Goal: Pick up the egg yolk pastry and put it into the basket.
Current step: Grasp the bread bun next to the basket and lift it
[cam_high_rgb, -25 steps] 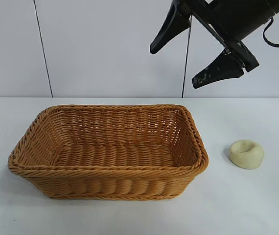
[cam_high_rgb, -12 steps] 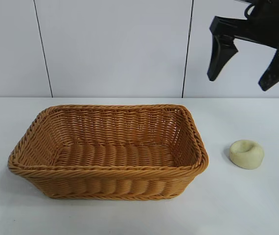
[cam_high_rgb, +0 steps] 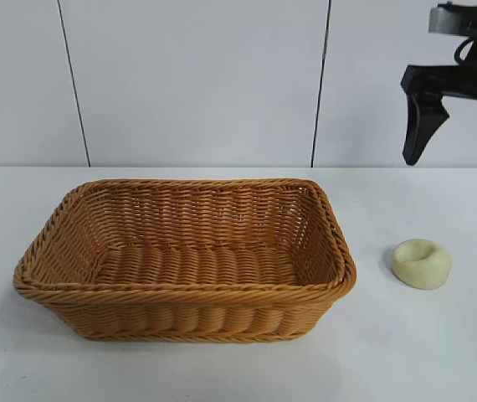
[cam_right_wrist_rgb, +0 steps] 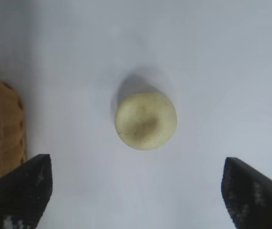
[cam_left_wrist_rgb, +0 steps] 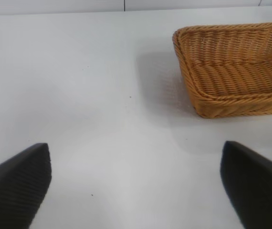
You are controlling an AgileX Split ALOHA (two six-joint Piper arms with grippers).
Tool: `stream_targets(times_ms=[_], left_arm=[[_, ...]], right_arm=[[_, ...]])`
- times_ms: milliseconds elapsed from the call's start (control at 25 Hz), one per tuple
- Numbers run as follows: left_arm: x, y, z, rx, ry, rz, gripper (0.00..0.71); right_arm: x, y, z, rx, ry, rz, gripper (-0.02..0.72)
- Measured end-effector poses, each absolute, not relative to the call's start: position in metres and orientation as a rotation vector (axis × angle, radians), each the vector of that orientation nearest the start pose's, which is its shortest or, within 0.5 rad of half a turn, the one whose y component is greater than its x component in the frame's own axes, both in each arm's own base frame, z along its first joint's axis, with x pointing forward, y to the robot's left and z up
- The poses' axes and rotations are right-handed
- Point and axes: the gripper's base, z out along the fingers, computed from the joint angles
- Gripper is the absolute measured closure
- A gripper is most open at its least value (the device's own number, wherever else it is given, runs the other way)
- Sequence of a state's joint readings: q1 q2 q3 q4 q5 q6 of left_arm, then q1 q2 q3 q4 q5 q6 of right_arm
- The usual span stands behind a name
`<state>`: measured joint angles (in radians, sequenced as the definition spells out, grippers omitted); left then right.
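Note:
The egg yolk pastry (cam_high_rgb: 422, 264) is a small pale yellow puck with a dimpled top, lying on the white table to the right of the basket (cam_high_rgb: 180, 291). The basket is a large orange-brown wicker one with nothing in it. My right gripper (cam_high_rgb: 457, 165) hangs open high above the pastry, slightly behind it, fingers pointing down. In the right wrist view the pastry (cam_right_wrist_rgb: 146, 120) lies ahead of the open right gripper (cam_right_wrist_rgb: 136, 164), centred between the two fingers, with the basket's corner (cam_right_wrist_rgb: 2, 129) off to one side. My left gripper (cam_left_wrist_rgb: 135, 157) is open over bare table, with the basket (cam_left_wrist_rgb: 231, 100) farther off.
A white panelled wall (cam_high_rgb: 197, 84) closes the back of the table. Bare tabletop (cam_high_rgb: 423, 352) surrounds the pastry and lies in front of the basket.
The right gripper has swung to the right from above the basket's far corner, turning from a slant to point straight down over the pastry. Basket and pastry have not moved.

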<state>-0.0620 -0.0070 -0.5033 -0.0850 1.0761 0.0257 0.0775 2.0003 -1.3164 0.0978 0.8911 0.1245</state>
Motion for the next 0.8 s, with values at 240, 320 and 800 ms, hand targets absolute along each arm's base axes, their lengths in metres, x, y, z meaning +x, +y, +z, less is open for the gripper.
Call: stream_targets(times_ms=[240, 320, 800], left_arm=[[-0.008, -0.006, 0.277, 0.095, 2.046, -0.124, 0.018], [-0.008, -0.006, 0.277, 0.095, 2.046, -0.124, 0.018], [-0.008, -0.006, 0.277, 0.095, 2.046, -0.125, 0.018]], right_arm=[[0.384, 0.037, 0.119, 0.181, 3.095, 0.131, 0.017], [0.384, 0.037, 0.117, 0.183, 3.097, 0.13, 0.017], [0.387, 0.037, 0.107, 0.188, 3.084, 0.13, 0.374]])
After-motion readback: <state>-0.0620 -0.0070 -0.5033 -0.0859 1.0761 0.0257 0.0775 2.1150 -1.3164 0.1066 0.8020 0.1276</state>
